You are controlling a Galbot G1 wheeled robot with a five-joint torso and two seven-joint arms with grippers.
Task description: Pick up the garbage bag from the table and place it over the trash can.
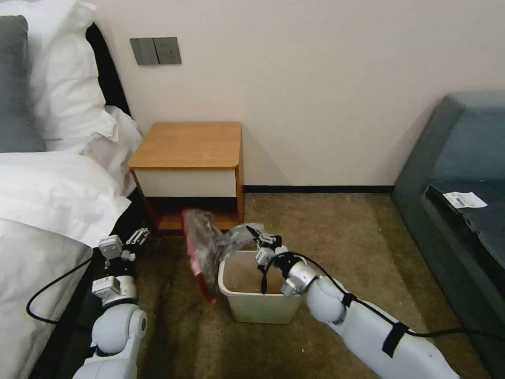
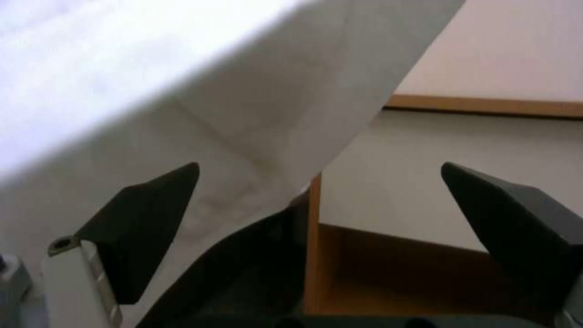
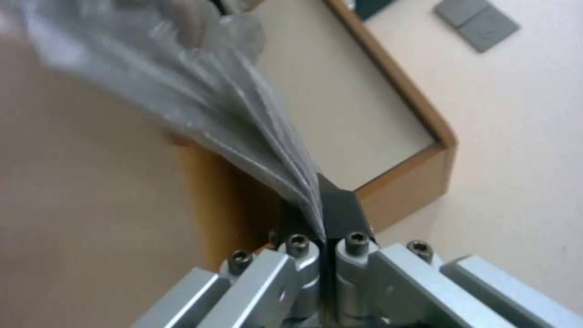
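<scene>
Garbage bag (image 1: 206, 247) in right gripper (image 1: 256, 234)

White bed (image 1: 47, 200) with pillows (image 1: 63, 68), grey wall switches (image 1: 155, 51) (two plates), dark sofa (image 1: 463, 173)

trash can (image 1: 258, 295) before table (image 1: 187, 145)

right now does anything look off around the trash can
Yes: the garbage bag, pinched in the right gripper, hangs bunched beside the trash can instead of over its rim. The left gripper is open by the bed.
</scene>
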